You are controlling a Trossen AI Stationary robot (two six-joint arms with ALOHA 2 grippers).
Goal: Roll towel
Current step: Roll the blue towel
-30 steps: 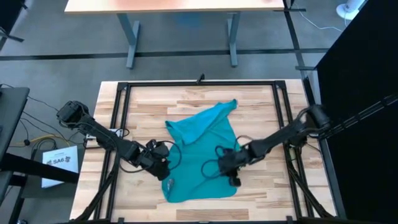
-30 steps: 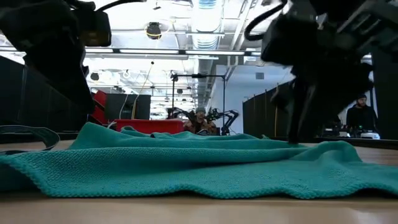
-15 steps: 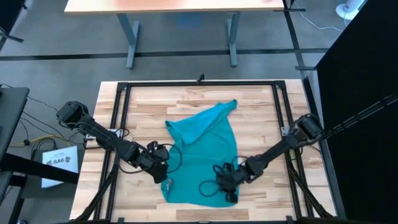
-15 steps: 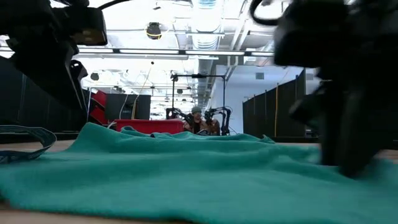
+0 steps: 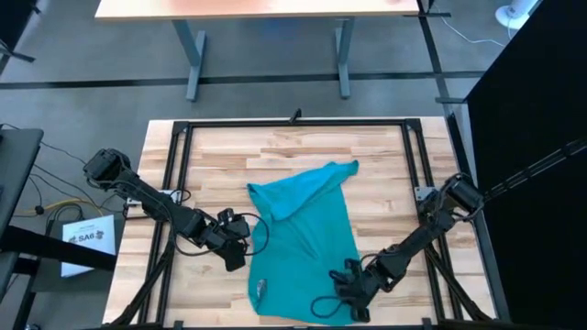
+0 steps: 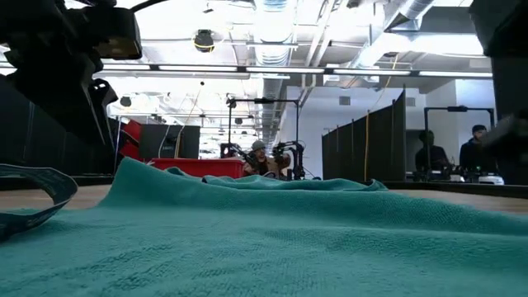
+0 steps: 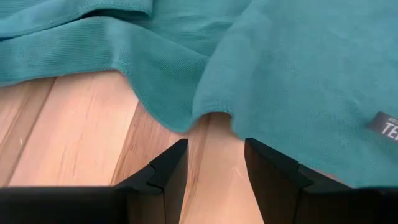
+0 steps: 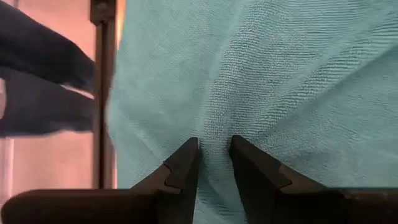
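at the near edge — right gripper (image 5: 353, 295), pressing on the towel (image 5: 303, 243), has dragged it nearer; left gripper (image 5: 240, 258) open.

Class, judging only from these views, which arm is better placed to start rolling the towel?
Probably the right. The right gripper presses on a fold of the towel at its near edge, while the left gripper hovers open over bare wood just off the towel's side edge.

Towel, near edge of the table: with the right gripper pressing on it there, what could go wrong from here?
1. The right gripper only presses on the towel, so the fabric may slip free.
2. The towel's near edge lies at the table's front edge; more pulling could drag it off.
3. The far corner is folded and skewed, so a roll could come out crooked. The left gripper is open beside the towel, not holding it.
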